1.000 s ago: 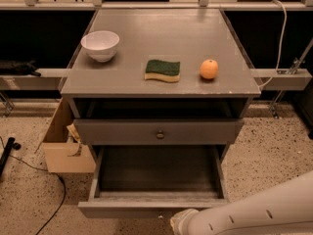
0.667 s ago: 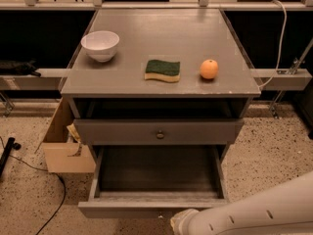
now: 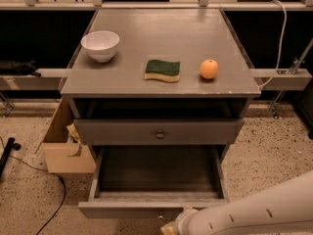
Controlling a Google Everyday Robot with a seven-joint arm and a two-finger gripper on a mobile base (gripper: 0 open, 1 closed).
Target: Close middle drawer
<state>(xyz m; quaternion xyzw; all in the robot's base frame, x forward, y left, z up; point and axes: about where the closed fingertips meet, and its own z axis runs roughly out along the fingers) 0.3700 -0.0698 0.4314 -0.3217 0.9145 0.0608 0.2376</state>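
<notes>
The middle drawer of the cabinet is pulled far out toward the camera. Its deep grey box lies open to view and shows only its bare grey bottom. Its flat front runs along the lower part of the picture. Above it sits the top drawer, with a round metal knob at the centre of its front and a dark gap between that front and the cabinet top. A white bowl stands upright near the left edge of the top, toward the back, and its white inside and outer wall show. A green and yellow sponge lies flat near the middle of the top, closer to the front edge. An orange sits just to the right of it, apart from it and short of the right edge. On the floor against the cabinet's left side stands an open cardboard box with some crumpled pale material showing at its rim. The white arm comes in from the lower right corner. The gripper is at the bottom edge, just below the middle drawer's front and slightly right of its centre. It is apart but mostly cut off there, so I cannot tell whether it touches the front.
</notes>
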